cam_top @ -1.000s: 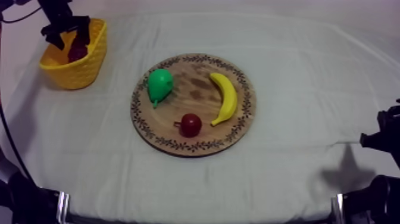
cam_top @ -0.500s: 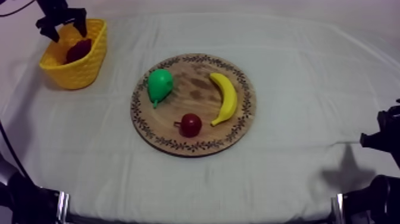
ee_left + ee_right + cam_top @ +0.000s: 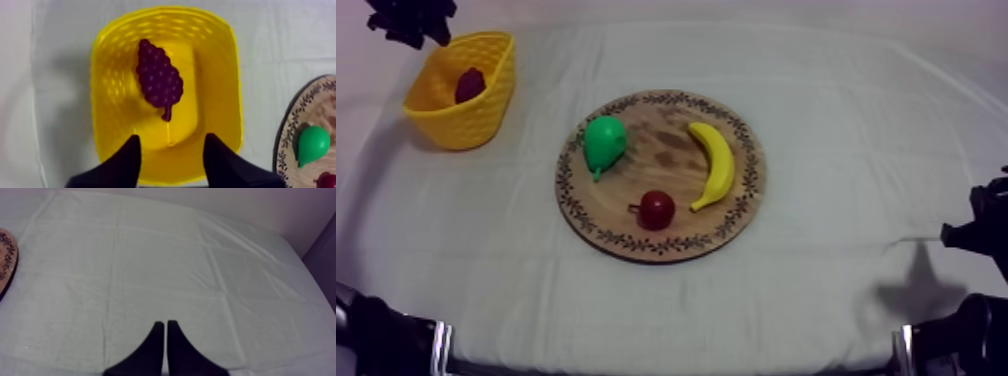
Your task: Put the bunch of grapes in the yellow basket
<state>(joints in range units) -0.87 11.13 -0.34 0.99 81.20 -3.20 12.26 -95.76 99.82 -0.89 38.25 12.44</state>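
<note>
At far left on the cloth (image 3: pixel 856 130), the basket (image 3: pixel 476 122) stands upright, well apart from the board (image 3: pixel 636 243). The grapes (image 3: pixel 159 80) lie inside the basket on its floor, stalk end toward my left gripper (image 3: pixel 171 138). I read the left gripper as about half open: both fingers stand apart over one rim of the basket, with nothing between them. It has hold of nothing. From above, this gripper hangs beyond the basket's far left corner, raised clear of the basket and the grapes.

My right gripper (image 3: pixel 163 324) hovers over bare cloth at the right side of the table. Its fingers lie pressed together in a narrow wedge, gripping nothing. The board's edge shows well off to one side of it.

Board contents:
- pear (image 3: pixel 604 142): left part, stalk end toward the near edge.
- banana (image 3: pixel 714 163): right part, lying lengthwise from far to near.
- small red fruit (image 3: pixel 656 209): near the front rim, between the other two.

All three fruits lie apart from one another.
</note>
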